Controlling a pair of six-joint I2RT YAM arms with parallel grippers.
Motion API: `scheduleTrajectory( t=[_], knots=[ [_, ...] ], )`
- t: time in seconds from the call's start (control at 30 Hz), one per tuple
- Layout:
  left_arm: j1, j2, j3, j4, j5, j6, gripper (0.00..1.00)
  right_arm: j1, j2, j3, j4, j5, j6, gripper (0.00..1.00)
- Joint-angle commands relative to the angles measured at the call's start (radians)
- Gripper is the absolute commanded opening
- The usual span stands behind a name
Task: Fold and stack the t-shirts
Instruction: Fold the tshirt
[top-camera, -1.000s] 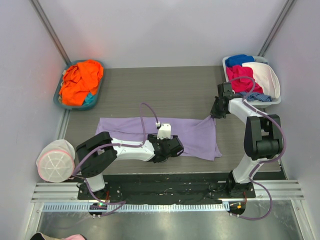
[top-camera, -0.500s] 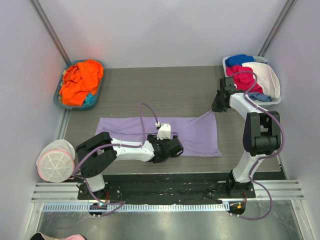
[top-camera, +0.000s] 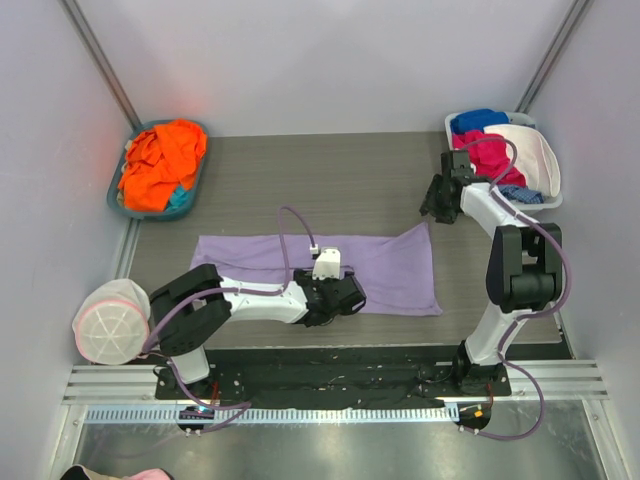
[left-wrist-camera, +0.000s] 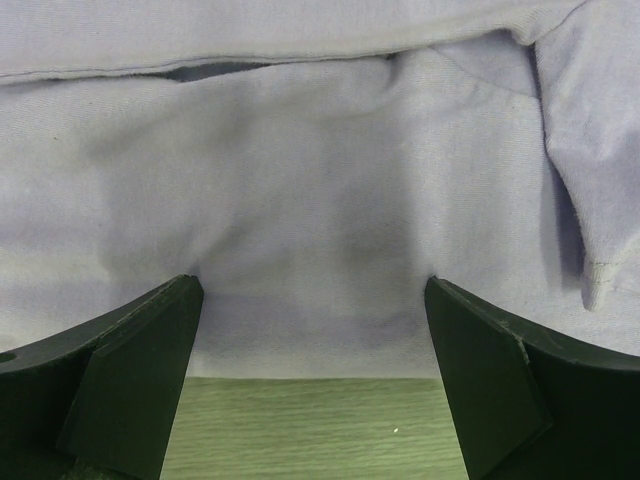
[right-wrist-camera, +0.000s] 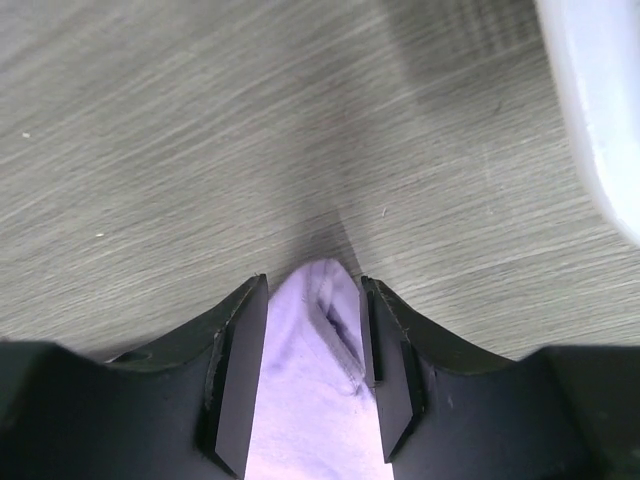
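A large lavender t-shirt (top-camera: 300, 258) lies spread flat across the table. My left gripper (top-camera: 348, 297) is open and low over its near hem; in the left wrist view the left gripper (left-wrist-camera: 312, 290) has lavender cloth (left-wrist-camera: 320, 180) between its fingers and nothing gripped. My right gripper (top-camera: 432, 214) is at the shirt's far right corner. In the right wrist view the right gripper (right-wrist-camera: 313, 285) has its jaws a little apart, and the corner (right-wrist-camera: 320, 340) lies loose between them. Orange (top-camera: 160, 160) and teal (top-camera: 178, 200) shirts sit in the far left basket.
A blue basket (top-camera: 113, 192) stands at the far left. A white basket (top-camera: 548, 195) of blue, pink and white clothes stands at the far right, close beside my right gripper, and shows in the right wrist view (right-wrist-camera: 600, 100). A white and pink cap is at the near left.
My right gripper moved toward the far right, drawing the shirt's corner out. The corner was lifted and now lies flatter, and the right edge is straighter. My left gripper has not moved.
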Motion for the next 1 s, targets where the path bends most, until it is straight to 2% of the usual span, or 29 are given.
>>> scheduleTrajectory(
  t=[0.0,0.33,0.5,0.67,0.97],
  knots=[
    [-0.004,-0.03,-0.02,-0.154,0.017,0.001,1.0,0.007,-0.105,0.046,-0.025,0.0,-0.025,0.5],
    [-0.004,-0.098,0.049,-0.197,0.003,0.044,1.0,0.087,-0.326,-0.123,-0.043,-0.062,-0.027,0.54],
    [-0.004,-0.117,0.078,-0.22,0.015,0.053,1.0,0.209,-0.398,-0.223,-0.068,-0.065,0.007,0.54],
    [-0.004,-0.205,0.132,-0.253,-0.016,0.084,1.0,0.297,-0.475,-0.331,-0.052,-0.049,0.066,0.54],
    [0.021,-0.337,0.209,-0.368,-0.123,0.136,1.0,0.395,-0.467,-0.457,0.055,-0.065,0.168,0.55]
  ],
)
